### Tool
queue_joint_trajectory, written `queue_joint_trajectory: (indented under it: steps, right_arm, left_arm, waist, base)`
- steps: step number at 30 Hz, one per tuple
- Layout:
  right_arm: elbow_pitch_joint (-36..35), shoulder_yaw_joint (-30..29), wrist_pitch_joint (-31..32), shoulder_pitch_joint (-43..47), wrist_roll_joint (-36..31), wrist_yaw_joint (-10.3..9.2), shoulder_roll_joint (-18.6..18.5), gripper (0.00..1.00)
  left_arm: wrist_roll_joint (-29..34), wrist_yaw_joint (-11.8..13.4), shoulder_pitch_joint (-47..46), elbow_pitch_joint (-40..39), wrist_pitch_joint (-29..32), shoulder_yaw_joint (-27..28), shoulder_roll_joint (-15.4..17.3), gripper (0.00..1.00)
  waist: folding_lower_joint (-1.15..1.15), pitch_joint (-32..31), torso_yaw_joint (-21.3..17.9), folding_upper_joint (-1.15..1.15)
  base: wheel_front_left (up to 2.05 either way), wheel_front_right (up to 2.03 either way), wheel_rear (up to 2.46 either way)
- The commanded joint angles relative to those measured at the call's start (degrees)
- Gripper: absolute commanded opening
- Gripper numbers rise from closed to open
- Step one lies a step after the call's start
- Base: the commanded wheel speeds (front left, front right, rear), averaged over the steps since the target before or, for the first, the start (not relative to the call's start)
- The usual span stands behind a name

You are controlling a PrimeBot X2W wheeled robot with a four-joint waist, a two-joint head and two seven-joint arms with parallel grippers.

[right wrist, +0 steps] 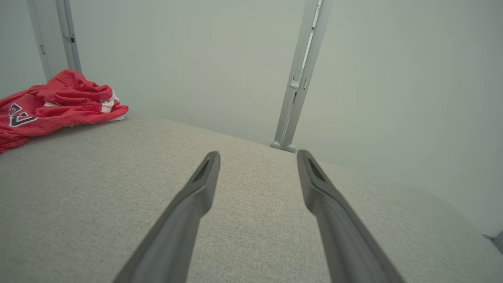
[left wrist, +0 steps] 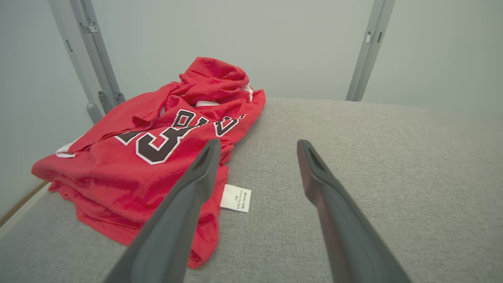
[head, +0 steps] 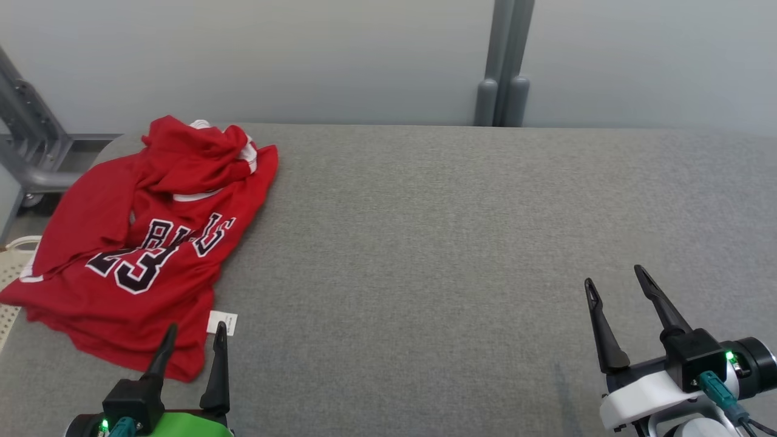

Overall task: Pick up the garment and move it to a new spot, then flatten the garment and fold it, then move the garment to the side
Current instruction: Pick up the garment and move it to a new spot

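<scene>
Grey fabric table (head: 425,243) stretches wide in front of us, with a pale wall (head: 303,60) tight against its far edge and a grey post (head: 504,60) standing behind the middle. We see the garment (head: 139,243), a red jersey with dark lettering, crumpled in the far left corner. Its left side reaches right to the table's left edge, and a metal frame (head: 30,139) stands just beyond that corner. From the garment across to the right edge it's open cloth, plenty of room to move. Our left tool (head: 196,328) hovers at the garment's near hem, jaws spread wide and gripping nothing. The right tool (head: 614,276) sits well apart at the near right, also gaping wide and empty over open table. From the left wrist we get the garment (left wrist: 118,173) up close, its white label (left wrist: 235,197) lying flat just beside the hem, between the two fingers of the left tool (left wrist: 258,142). From the right wrist, the right tool (right wrist: 257,153) points toward the post (right wrist: 298,78), and the garment (right wrist: 59,106) is a low red heap far off to the left.
</scene>
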Motion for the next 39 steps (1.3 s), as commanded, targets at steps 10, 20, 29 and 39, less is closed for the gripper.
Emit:
queue_joint_trajectory:
  steps: [10, 20, 29, 39]
  right_arm:
    - [0.6, 2.5, -0.2, -0.6, 0.8, 0.01, 0.1, 1.0]
    - [1.5, 4.9, -0.2, -2.0, 1.1, 0.01, 0.6, 1.0]
    - [0.3, 3.0, -0.2, -0.8, 0.6, 0.01, 0.8, 1.0]
    - [-3.5, 2.6, -0.2, -7.5, -0.4, 0.01, -2.4, 1.0]
  left_arm:
    - [0.6, -0.1, 3.0, -0.5, 0.0, 2.7, 0.3, 1.0]
    - [0.8, -0.1, 4.6, -2.3, 0.0, 5.3, -0.8, 1.0]
    - [0.7, -0.1, 2.8, -2.3, 0.0, 4.5, -1.3, 1.0]
    - [-3.8, 0.4, -12.2, 4.2, 1.4, 2.9, -2.9, 1.0]
  waist:
    - [0.0, -2.7, 17.7, 0.0]
    - [0.0, -2.1, 21.4, 0.0]
    - [0.0, -1.0, 20.6, 0.0]
    - [0.0, 13.0, 13.5, 0.0]
  base:
    - [0.0, 0.0, 0.0]
    - [0.0, 0.0, 0.0]
    - [0.0, 0.0, 0.0]
    - [0.0, 0.0, 0.0]
